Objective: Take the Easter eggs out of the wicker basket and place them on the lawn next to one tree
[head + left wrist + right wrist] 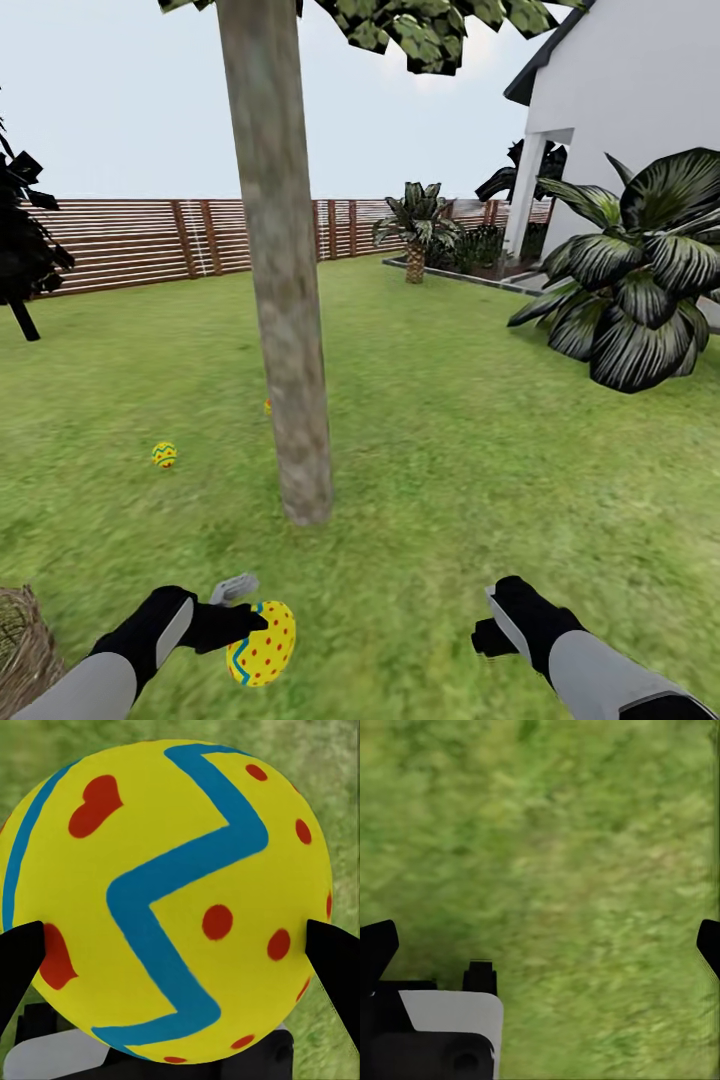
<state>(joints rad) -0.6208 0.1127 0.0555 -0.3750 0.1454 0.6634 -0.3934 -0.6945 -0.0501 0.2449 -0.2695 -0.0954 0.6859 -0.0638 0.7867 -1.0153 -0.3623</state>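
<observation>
The left claw [243,622] grips one Easter egg [263,642] above the lawn [470,450] before the tree [283,300]; a second egg [164,454] lies left of the trunk; a third [267,407] peeks behind it; the right claw [540,945] hangs spread, holding nothing; the wicker basket [20,650] sits at the left.

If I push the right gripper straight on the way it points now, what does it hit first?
Probably bare lawn. The right gripper is open with grass alone ahead of its fingers; the tree stands off to its left.
</observation>
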